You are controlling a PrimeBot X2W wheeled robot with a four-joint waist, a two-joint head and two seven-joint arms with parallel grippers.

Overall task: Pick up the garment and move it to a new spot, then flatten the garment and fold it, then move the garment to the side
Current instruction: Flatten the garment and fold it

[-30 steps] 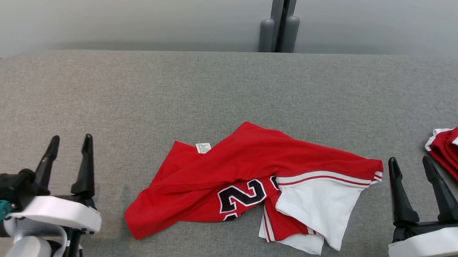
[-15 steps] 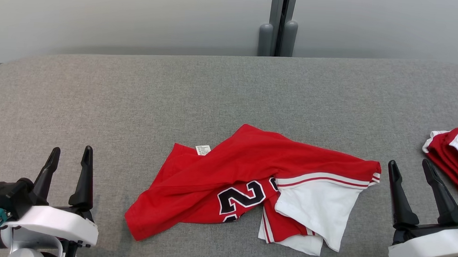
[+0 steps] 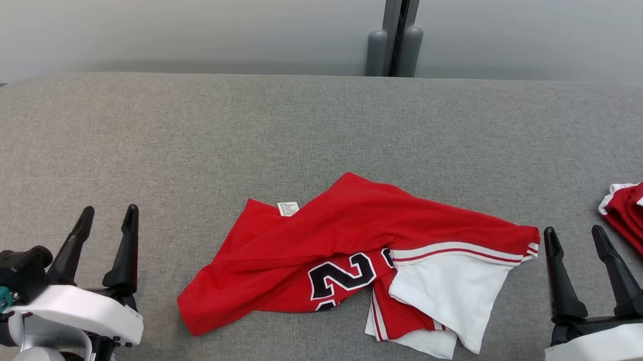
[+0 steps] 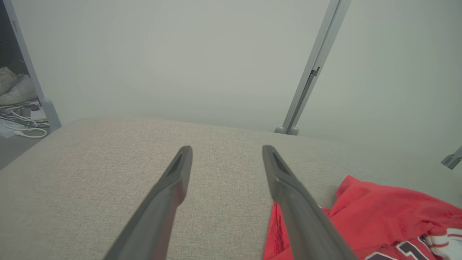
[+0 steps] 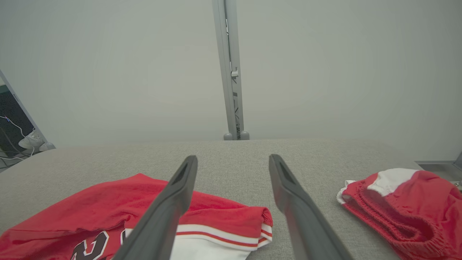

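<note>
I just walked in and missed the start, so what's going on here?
A two-armed robot faces a grey padded table with a crumpled red and white jersey lying mid-table. Its left claw and right claw hover open, one on each side, neither touching it. Nothing is picked up yet. Another red garment sits at the table's right edge.

1. I read a black numeral 2 [image 3: 343, 276], outlined in white, on the red garment [image 3: 352, 215] near its 6 o'clock edge.
2. At the numeral's 3 o'clock, a second digit [image 3: 386, 255] is mostly folded under; I can't tell it.
3. The print on the white tag [image 3: 288, 208] at the garment's 11 o'clock corner is too small to read.
</note>
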